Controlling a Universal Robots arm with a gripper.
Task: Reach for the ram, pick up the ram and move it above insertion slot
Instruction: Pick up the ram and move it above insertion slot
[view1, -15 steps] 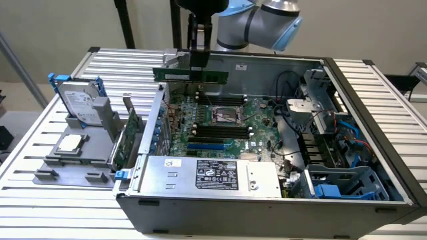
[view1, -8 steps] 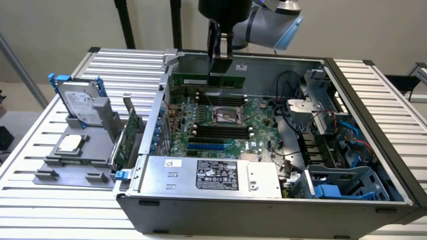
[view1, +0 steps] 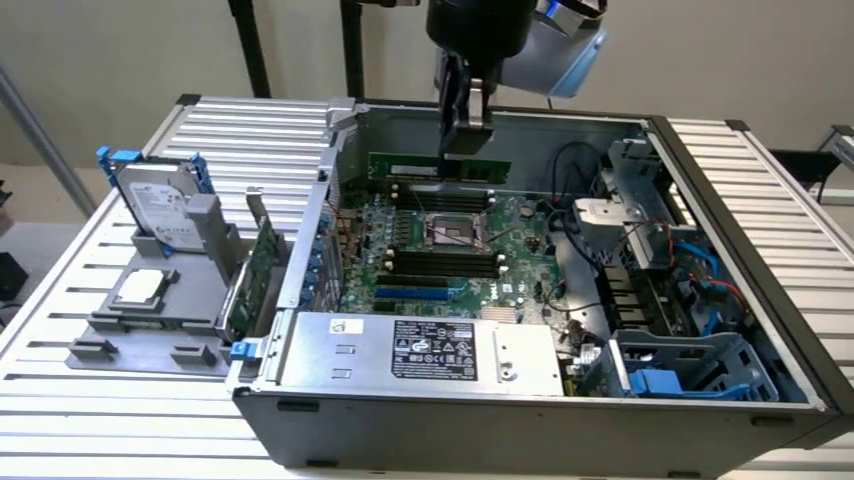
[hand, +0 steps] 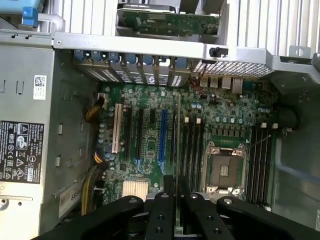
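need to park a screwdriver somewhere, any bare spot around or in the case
Bare ribbed metal table runs behind the grey fixture block, and again along the exterior view's right of the open grey computer case. Inside is crowded: green motherboard, cables, and the gripper holding the thin green ram stick over the slots.

The arm descends steeply from above, its dark wrist housing over the far edge of the open computer case. The gripper points straight down inside the case near its far wall, its two narrow black fingers drawn close together, clamped on the ram they hold edge-on.
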